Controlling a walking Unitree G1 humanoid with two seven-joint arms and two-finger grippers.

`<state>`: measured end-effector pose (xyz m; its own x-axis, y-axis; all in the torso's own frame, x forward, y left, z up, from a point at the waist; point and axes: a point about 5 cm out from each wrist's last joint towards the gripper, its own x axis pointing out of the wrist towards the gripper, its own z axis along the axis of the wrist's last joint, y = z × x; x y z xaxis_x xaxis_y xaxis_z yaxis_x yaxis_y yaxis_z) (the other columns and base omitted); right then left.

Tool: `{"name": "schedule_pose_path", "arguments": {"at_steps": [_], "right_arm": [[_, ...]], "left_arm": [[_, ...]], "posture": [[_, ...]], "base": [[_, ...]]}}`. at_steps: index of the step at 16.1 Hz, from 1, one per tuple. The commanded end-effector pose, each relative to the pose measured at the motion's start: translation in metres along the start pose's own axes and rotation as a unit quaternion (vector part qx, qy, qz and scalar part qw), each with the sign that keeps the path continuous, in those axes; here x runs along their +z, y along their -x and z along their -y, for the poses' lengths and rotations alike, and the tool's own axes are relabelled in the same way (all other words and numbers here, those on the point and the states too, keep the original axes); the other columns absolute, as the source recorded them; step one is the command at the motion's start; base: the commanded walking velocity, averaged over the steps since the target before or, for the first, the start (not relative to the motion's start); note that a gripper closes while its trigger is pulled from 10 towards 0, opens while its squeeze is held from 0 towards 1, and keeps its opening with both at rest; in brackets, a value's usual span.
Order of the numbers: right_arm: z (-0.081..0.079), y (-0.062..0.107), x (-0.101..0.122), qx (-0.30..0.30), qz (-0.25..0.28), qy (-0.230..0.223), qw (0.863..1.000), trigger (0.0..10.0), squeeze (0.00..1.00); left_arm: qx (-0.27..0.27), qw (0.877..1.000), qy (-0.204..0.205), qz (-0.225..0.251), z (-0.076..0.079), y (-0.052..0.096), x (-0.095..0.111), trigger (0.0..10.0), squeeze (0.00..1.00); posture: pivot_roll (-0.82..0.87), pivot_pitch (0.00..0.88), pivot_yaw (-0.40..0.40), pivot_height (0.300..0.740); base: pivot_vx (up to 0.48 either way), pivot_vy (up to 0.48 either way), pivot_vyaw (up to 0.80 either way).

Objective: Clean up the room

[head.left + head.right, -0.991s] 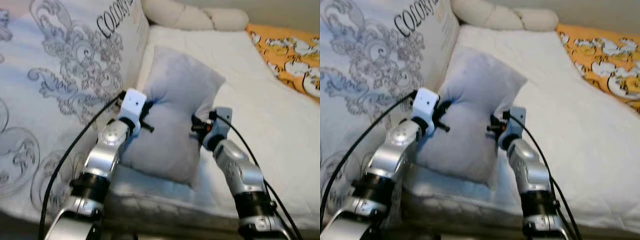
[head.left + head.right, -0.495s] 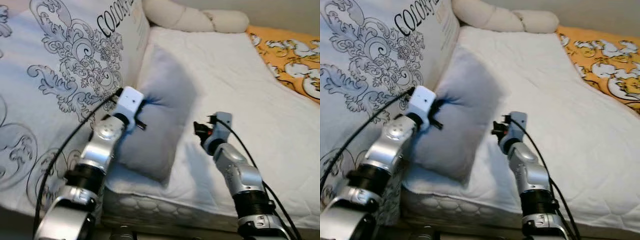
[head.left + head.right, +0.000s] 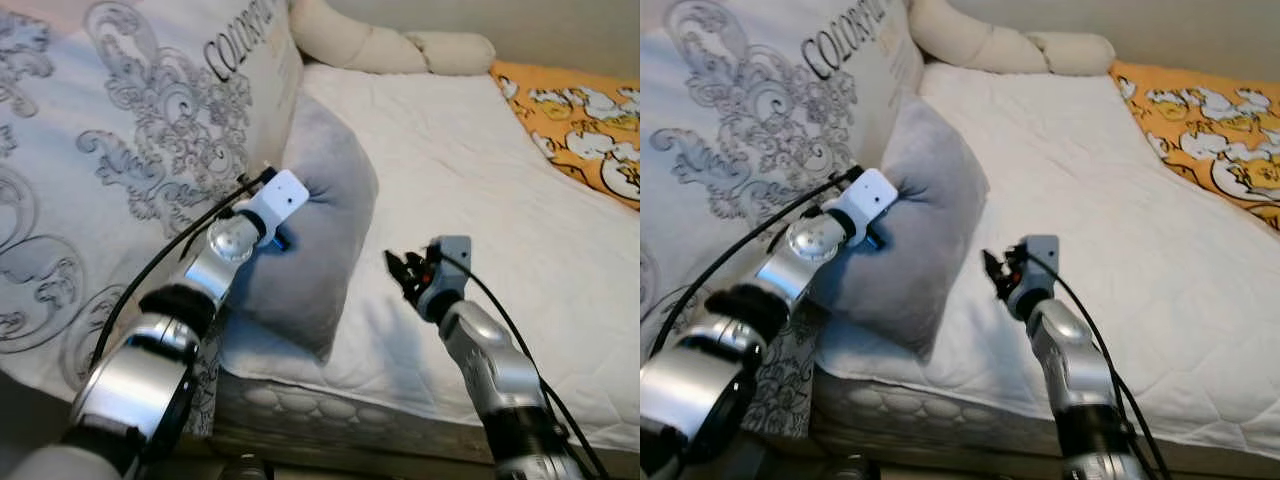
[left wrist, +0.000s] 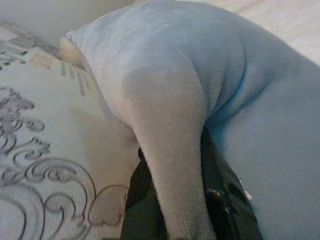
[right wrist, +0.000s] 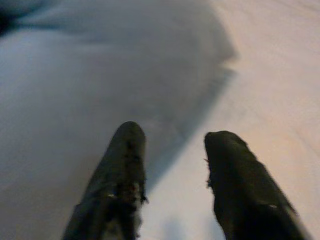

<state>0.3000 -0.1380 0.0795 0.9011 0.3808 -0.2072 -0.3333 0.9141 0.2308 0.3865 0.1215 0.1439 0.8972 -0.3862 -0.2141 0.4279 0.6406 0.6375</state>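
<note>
Our right pincer [image 3: 405, 272] has let go and hangs spread at 3 o'clock of the grey pillow [image 3: 318, 220]; our left pincer [image 4: 175, 200] alone pinches it, standing it against the patterned cushion [image 3: 150, 130] on the bed [image 3: 480, 160].

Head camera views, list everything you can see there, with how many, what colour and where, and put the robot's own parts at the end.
Grey pillow: one, grey, on the mattress's left edge, leaning on the printed cushion.
Printed cushion: one, white with grey scrollwork and lettering, left of the pillow.
Bolster: one, cream, along the mattress's far end.
Mattress: one, white quilted.
Orange blanket: one, orange with white pattern, far right.
Left claw: black fingers shut on a fold of the grey pillow.
Right claw: black, open, over the mattress beside the pillow.
</note>
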Motion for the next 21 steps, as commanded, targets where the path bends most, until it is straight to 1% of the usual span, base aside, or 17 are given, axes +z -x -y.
{"name": "schedule_pose_path", "arguments": {"at_steps": [1, 2, 3, 4, 5, 6, 7, 8, 10, 11, 12, 14, 15, 16, 19, 20, 21], "right_arm": [[-0.002, 0.003, 0.011, 0.026, 0.024, 0.035, 0.999, 10.0, 1.0], [0.0, 0.006, 0.012, 0.04, 0.027, 0.035, 0.998, 10.0, 1.0], [0.001, 0.01, 0.015, 0.059, 0.033, 0.02, 0.998, 10.0, 1.0], [-0.002, 0.017, 0.02, 0.099, 0.045, 0.033, 0.994, 10.0, 1.0], [-0.002, 0.018, 0.021, 0.105, 0.046, 0.037, 0.993, 10.0, 1.0], [-0.002, 0.025, 0.025, 0.136, 0.048, 0.058, 0.988, 10.0, 1.0], [-0.003, 0.032, 0.03, 0.17, 0.049, 0.067, 0.982, 10.0, 1.0], [-0.001, 0.036, 0.033, 0.19, 0.049, 0.079, 0.977, 10.0, 1.0], [0.002, 0.04, 0.035, 0.207, 0.048, 0.091, 0.973, 10.0, 1.0], [0.002, 0.04, 0.035, 0.223, 0.044, 0.091, 0.969, 10.0, 1.0], [0.0, 0.041, 0.037, 0.236, 0.046, 0.088, 0.967, 10.0, 1.0], [-0.009, 0.046, 0.045, 0.288, 0.065, 0.072, 0.953, 10.0, 1.0], [-0.009, 0.048, 0.046, 0.297, 0.067, 0.071, 0.95, 10.0, 1.0], [-0.008, 0.048, 0.047, 0.298, 0.067, 0.073, 0.95, 10.0, 1.0], [-0.005, 0.047, 0.047, 0.292, 0.074, 0.073, 0.951, 10.0, 1.0], [-0.004, 0.047, 0.046, 0.287, 0.074, 0.072, 0.952, 10.0, 1.0], [-0.003, 0.047, 0.046, 0.283, 0.083, 0.072, 0.953, 10.0, 1.0]], "left_arm": [[0.023, 0.999, -0.033, 0.015, -0.016, -0.002, 0.012, 10.0, 0.0], [0.034, 0.998, -0.045, 0.004, -0.024, -0.002, 0.012, 10.0, 0.0], [0.056, 0.997, -0.045, -0.013, -0.037, -0.002, 0.01, 10.0, 0.0], [0.088, 0.995, -0.045, -0.034, -0.054, 0.001, 0.006, 10.0, 0.0], [0.092, 0.994, -0.048, -0.036, -0.056, 0.002, 0.006, 10.0, 0.0], [0.099, 0.992, -0.058, -0.051, -0.066, 0.006, 0.001, 10.0, 0.0], [0.099, 0.99, -0.071, -0.069, -0.073, 0.009, -0.003, 10.0, 0.0], [0.099, 0.99, -0.072, -0.074, -0.077, 0.011, -0.004, 10.0, 0.0], [0.088, 0.991, -0.068, -0.072, -0.073, 0.01, -0.005, 10.0, 0.0], [0.07, 0.992, -0.078, -0.076, -0.065, 0.01, -0.011, 10.0, 0.0], [0.062, 0.993, -0.073, -0.076, -0.061, 0.01, -0.013, 10.0, 0.0], [0.043, 0.995, -0.045, -0.079, -0.055, 0.01, -0.018, 10.0, 0.0], [0.04, 0.996, -0.026, -0.077, -0.055, 0.01, -0.019, 10.0, 0.15], [0.025, 0.997, 0.001, -0.074, -0.056, 0.011, -0.019, 10.0, 1.0], [0.031, 0.997, 0.001, -0.07, -0.062, 0.013, -0.018, 10.0, 1.0], [0.039, 0.997, 0.006, -0.067, -0.066, 0.014, -0.017, 10.0, 1.0], [0.051, 0.997, 0.024, -0.055, -0.071, 0.015, -0.016, 10.0, 1.0]], "posture": [[0.08, 0.0, 0.001, 0.74], [0.07, 0.0, 0.01, 0.74], [0.07, 0.0, 0.01, 0.74], [0.06, 0.0, 0.017, 0.74], [0.05, 0.0, 0.026, 0.74], [0.05, 0.0, 0.026, 0.74], [0.05, 0.0, 0.029, 0.74], [0.05, 0.0, 0.029, 0.74], [0.07, 0.0, 0.014, 0.74], [0.07, 0.0, 0.014, 0.74], [0.08, 0.0, 0.004, 0.74], [0.08, 0.0, 0.002, 0.74], [0.08, 0.0, 0.002, 0.74], [0.08, 0.0, 0.001, 0.74], [0.08, 0.0, 0.003, 0.74], [0.08, 0.0, 0.003, 0.74], [0.08, 0.0, 0.006, 0.74]], "base": [[0.0, 0.0, 0.0], [0.0, 0.0, 0.0], [0.0, 0.0, 0.0], [0.0, 0.0, 0.0], [0.0, 0.0, 0.0], [0.0, 0.0, 0.0], [0.0, 0.0, 0.0], [0.0, 0.0, 0.0], [0.0, 0.0, 0.0], [0.0, 0.0, 0.0], [0.0, 0.0, 0.0], [0.0, 0.0, 0.0], [0.0, 0.0, 0.0], [0.0, 0.0, 0.0], [0.0, 0.0, 0.0], [0.0, 0.0, 0.0], [0.0, 0.0, 0.0]]}}
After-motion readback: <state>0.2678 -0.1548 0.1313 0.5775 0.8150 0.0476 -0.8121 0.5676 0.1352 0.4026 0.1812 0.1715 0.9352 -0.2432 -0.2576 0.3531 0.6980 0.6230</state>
